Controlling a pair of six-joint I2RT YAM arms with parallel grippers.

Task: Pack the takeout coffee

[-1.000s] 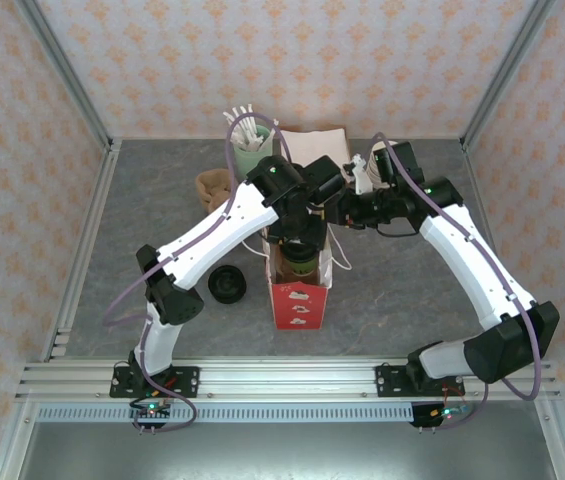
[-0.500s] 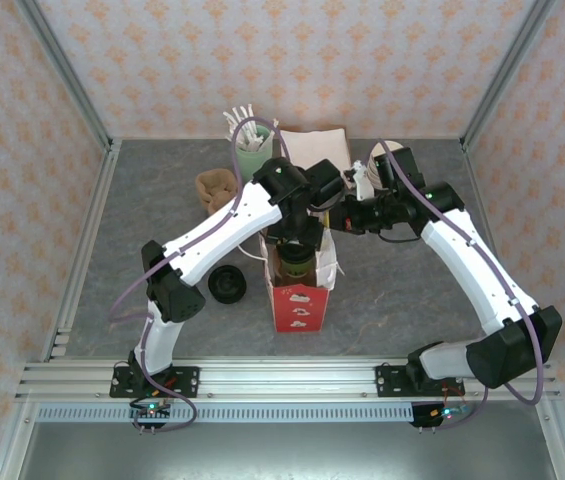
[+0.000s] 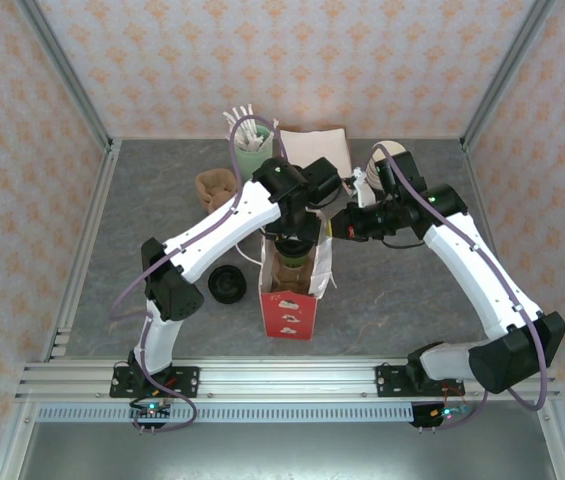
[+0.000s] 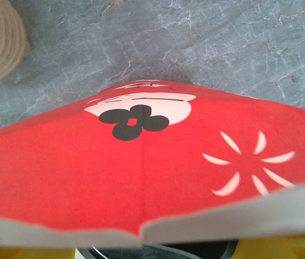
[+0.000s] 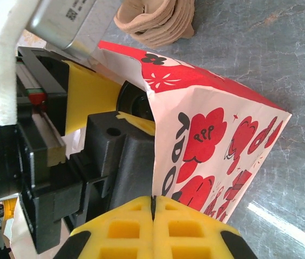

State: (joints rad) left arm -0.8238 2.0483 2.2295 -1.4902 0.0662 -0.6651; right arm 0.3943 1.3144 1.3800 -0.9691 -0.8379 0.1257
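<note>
Holding the takeout coffee (image 3: 290, 268) down inside the red paper bag (image 3: 288, 312) with the left gripper (image 3: 294, 246). Standing about half wide, with a yellow finger (image 5: 87, 89) on each side of the black lid (image 5: 133, 102), so seeming to be gripping the cup near its top. Pinching the bag's top edge with the right gripper (image 5: 153, 208), jaws pressed tight together on the paper, holding the mouth open on that side.

Getting close to done, by the look of it: cup already in through the mouth of the bag, lid already on. Not being able to tell from here whether the cup is touching the bag's floor. Most likely needing to set the cup down, let go with both grippers, and maybe close the bag.

Pointing the lid up toward the open mouth and the bottom down toward the table (image 3: 412, 280). Running the long way up and down, same as the bag, maybe leaning a tiny bit. Standing near the middle of the table, bag and cup both, between the two arms.
</note>
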